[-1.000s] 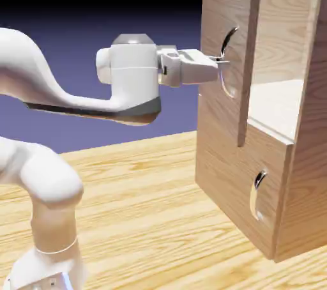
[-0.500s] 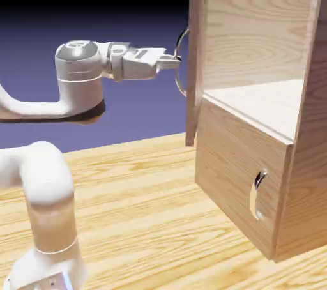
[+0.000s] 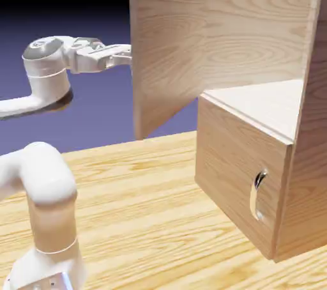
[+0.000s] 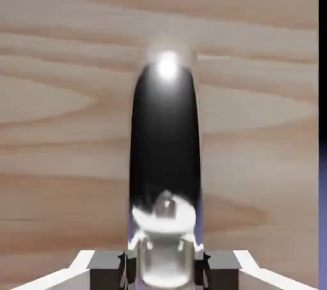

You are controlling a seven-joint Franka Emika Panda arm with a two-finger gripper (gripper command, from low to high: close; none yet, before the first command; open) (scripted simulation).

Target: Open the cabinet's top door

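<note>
Behind the pale wood-grain table (image 3: 147, 180), a plain blue-violet backdrop fades to black. At the exterior view's right stands the tall, boxy, light-brown wood-grain cabinet (image 3: 255, 154). Its larger, squarish wood-grain top door (image 3: 167, 46) is swung wide, so that only its inner face is shown and the shelf behind it is laid bare. The shorter lower door (image 3: 236, 174) is shut, its small curved silver handle (image 3: 257, 194) untouched.

The white arm's two-finger gripper (image 3: 121, 57) is seen reaching behind the door's free edge. In the hand view the grey fingers (image 4: 107, 262) are pressed against the curved, mirror-dark silver handle (image 4: 165, 148), which is pinched between them (image 4: 165, 268).

The opening is judged almost complete, so the risks lie in over-travel. If the pull is carried further, the hinge could be driven against its stop and the cabinet dragged or tipped. The glossy, rounded bar could also slip out of the pads if the wrist is not turned with the door's arc.
</note>
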